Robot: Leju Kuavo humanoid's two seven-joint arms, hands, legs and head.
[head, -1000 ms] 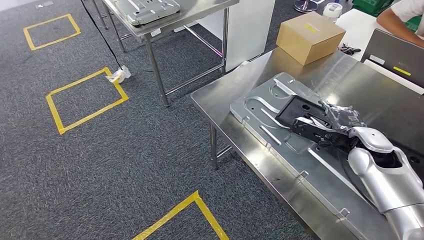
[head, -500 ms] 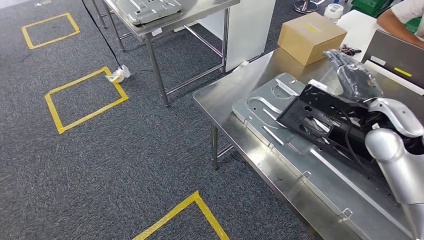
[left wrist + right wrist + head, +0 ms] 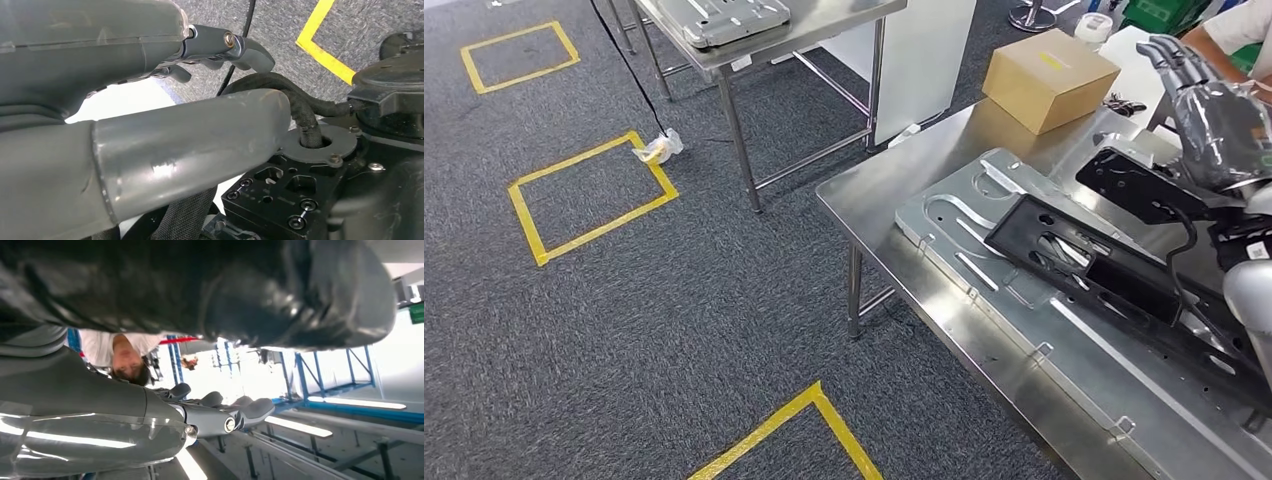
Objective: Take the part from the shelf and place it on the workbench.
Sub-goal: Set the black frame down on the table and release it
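- You can treat placing as done: the long black perforated metal bracket (image 3: 1114,285) lies flat on the grey stamped steel panel (image 3: 984,250) on the stainless steel workbench (image 3: 874,195).
- Your right hand (image 3: 1209,105) is raised above it, fingers spread, holding nothing.
- Left hand (image 3: 150,100): empty, fingers apart.
- Mind the brown cardboard box (image 3: 1049,75) nearby; the bench edge faces open carpet.

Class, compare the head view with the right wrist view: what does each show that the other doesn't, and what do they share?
Head view alone: the black part lying on the silver plate on the steel workbench, a cardboard box, and yellow tape squares on the carpet. Right wrist view alone: blue racking and ceiling strip lights, seen upside down. Shared: the right hand, raised with nothing in it, and a person in white.
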